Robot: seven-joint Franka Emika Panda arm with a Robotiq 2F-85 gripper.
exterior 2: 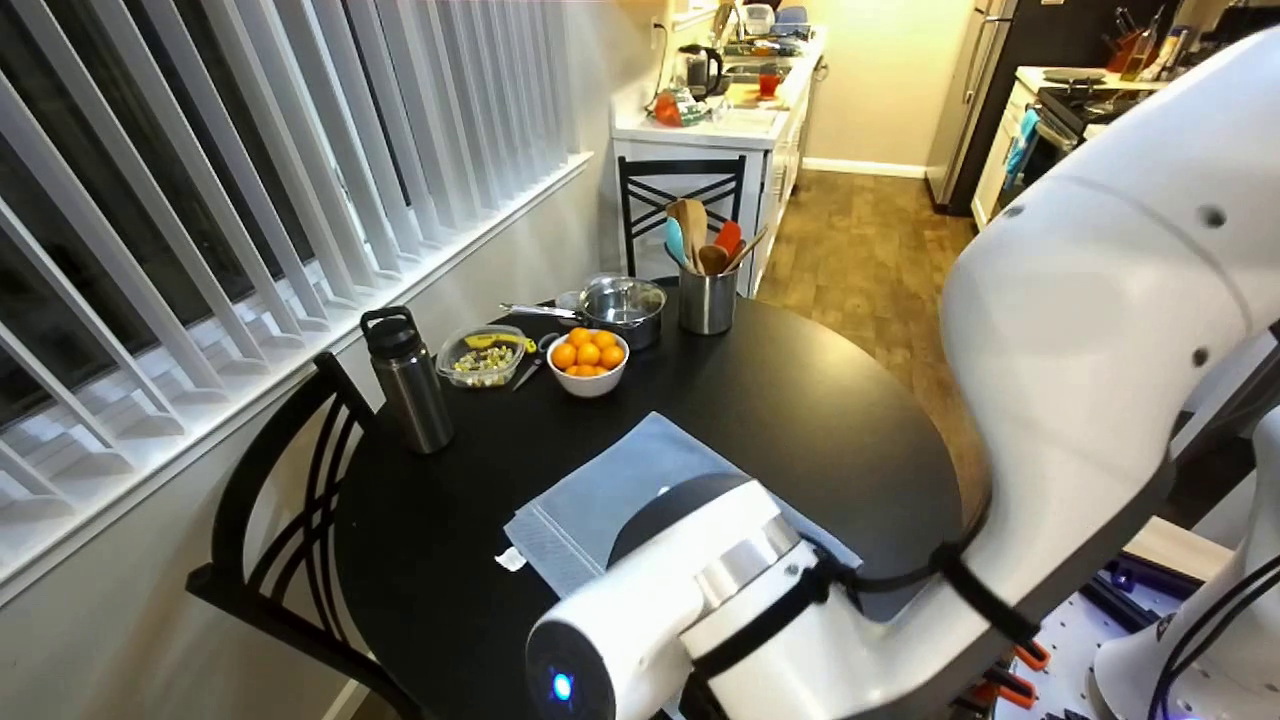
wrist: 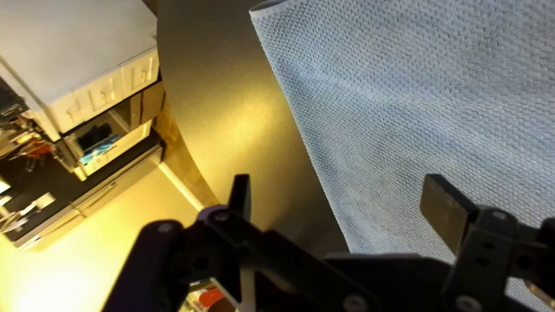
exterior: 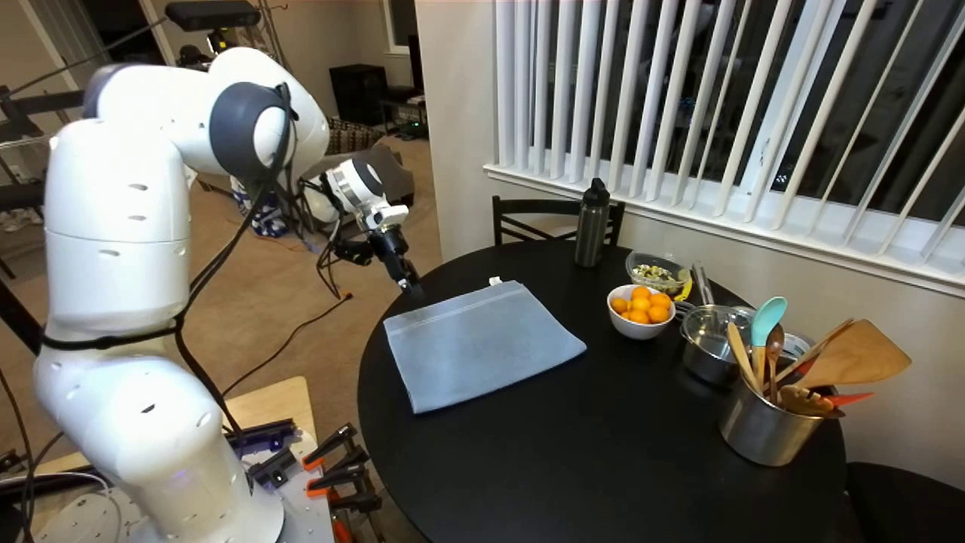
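Our black, two-fingered gripper (wrist: pixel 336 193) stands spread; between its fingers (wrist: pixel 442 213) we see straight-edged, nubby blue cloth (wrist: pixel 412 108) on round, black tabletop (wrist: pixel 243 117).

No text, brand or number legible in any of the three views. A small white tag (exterior: pixel 494 280) at the edge of the pale blue cloth (exterior: pixel 482 343) on the table (exterior: pixel 603 452) shows in both exterior views, any print on it too small to read. Dark mark (exterior 2: pixel 1164 627) on the white robot base (exterior 2: pixel 1125 665), in an exterior view: likewise unreadable.
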